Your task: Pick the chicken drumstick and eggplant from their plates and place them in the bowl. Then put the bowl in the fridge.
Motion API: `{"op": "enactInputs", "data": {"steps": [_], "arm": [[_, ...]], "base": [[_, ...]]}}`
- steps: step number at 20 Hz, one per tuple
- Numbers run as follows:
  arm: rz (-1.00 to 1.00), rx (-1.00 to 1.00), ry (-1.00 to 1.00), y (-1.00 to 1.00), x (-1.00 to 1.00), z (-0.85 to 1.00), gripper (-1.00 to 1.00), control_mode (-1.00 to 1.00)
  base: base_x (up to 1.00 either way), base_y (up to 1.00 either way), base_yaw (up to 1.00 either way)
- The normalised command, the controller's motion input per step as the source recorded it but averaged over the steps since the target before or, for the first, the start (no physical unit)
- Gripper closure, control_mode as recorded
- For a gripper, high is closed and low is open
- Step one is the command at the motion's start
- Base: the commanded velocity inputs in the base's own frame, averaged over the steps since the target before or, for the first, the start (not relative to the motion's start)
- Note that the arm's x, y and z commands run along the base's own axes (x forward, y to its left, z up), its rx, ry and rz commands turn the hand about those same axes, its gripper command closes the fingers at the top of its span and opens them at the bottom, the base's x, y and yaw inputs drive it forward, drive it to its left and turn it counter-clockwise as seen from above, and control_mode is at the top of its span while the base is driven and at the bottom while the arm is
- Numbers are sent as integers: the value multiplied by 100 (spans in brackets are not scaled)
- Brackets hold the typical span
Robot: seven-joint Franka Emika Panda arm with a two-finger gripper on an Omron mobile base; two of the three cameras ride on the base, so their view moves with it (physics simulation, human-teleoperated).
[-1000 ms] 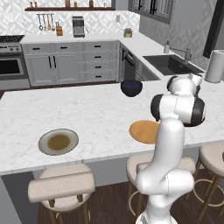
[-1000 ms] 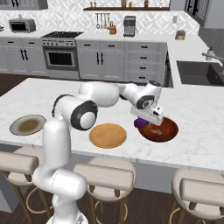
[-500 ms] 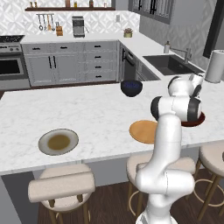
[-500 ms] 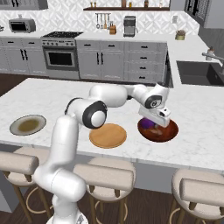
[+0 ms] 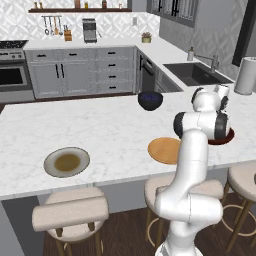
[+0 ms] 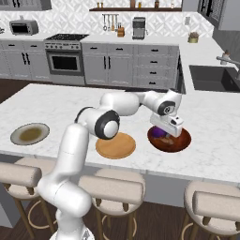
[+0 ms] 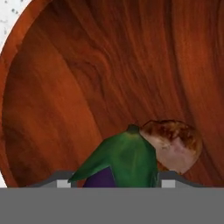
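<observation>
- Eggplant (image 7: 127, 164): lower centre of the hand view, green cap up, purple body partly cut off by the bottom edge. It lies between my gripper (image 7: 114, 183) fingers, inside the bowl (image 7: 100, 74).
- Chicken drumstick (image 7: 173, 144): just right of the eggplant cap, touching it, already in the bowl.
- In the right base view the gripper (image 6: 167, 132) sits low over the bowl (image 6: 180, 143), centre right of frame, with a purple patch of eggplant (image 6: 160, 133) beside it.
- Fingers: part-way apart around the eggplant. I cannot tell whether they grip it or have let go.
- Both plates look bare: grey one (image 6: 29, 134) at far left, wooden one (image 6: 116, 145) just left of the bowl.
- Step, as I judge it: depositing the eggplant, last item into the bowl.
- Next move, I think: widen the fingers, lift clear, then take the bowl by its rim for the fridge.
</observation>
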Motion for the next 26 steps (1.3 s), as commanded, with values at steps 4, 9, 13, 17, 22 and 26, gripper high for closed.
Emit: {"op": "enactInputs", "data": {"steps": [4,9,13,17,22,26], "arm": [[-1,-1,7,-1,0,4,-100,-100],[0,0,1,-6,-2,28,-100,-100],[0,0,0,-11,-27,46,-100,-100],[0,-1,0,-4,-64,26,-100,-100],[-4,-3,0,15,-42,-10,-100,-100],[-3,-4,0,9,-3,-20,-100,-100]], "base": [[0,0,0],[0,0,0],[0,0,0],[0,0,0],[0,0,0],[0,0,0]]}}
